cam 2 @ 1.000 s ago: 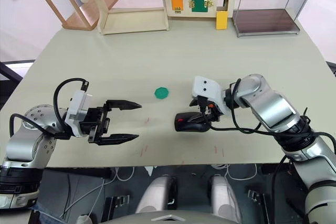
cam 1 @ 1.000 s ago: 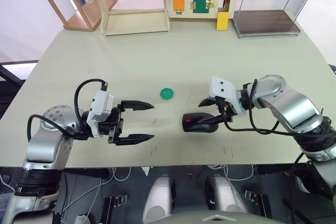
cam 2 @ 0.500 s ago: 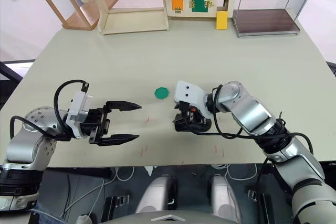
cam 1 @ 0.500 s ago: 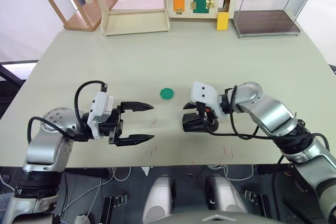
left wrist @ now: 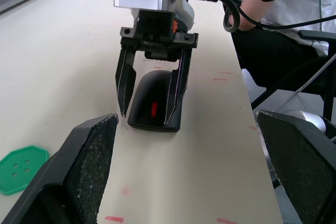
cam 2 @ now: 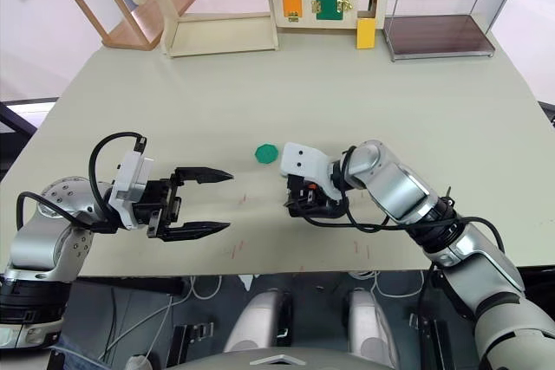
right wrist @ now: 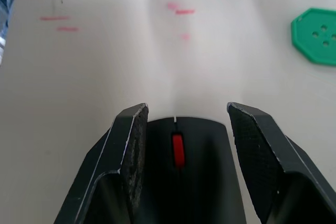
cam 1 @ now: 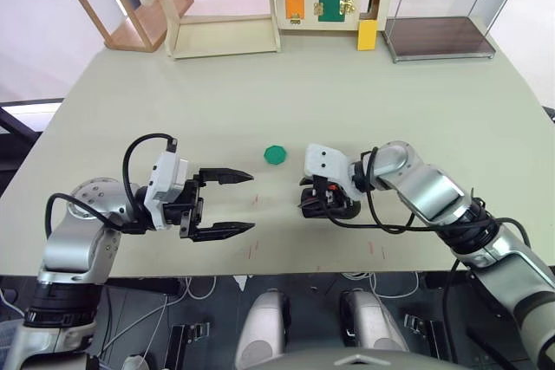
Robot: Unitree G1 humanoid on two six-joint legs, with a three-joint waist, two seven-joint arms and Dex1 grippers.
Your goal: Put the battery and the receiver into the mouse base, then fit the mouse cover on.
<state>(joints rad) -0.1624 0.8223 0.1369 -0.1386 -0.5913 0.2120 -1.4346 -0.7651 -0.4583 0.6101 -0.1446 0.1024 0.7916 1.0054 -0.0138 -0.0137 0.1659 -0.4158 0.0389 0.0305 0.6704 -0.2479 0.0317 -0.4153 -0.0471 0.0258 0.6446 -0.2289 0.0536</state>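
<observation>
Around the black mouse (left wrist: pixel 156 100) on the table (cam 1: pixel 364 101), the right pincer (left wrist: pixel 152 90) is spread, one finger on each side. Its red wheel shows on top. Near it lies a green disc (cam 1: pixel 276 155). Off to the left, the left pincer (cam 1: pixel 227 204) hangs spread wide, holding nothing. Shelves (cam 1: pixel 217 6) stand far back.

A pale beige table (cam 1: pixel 260 101) carries the things. Near its middle lies a green disc (cam 1: pixel 276 155); a black mouse (left wrist: pixel 155 99) with a red wheel rests at about four o'clock from it — near, not touching.
</observation>
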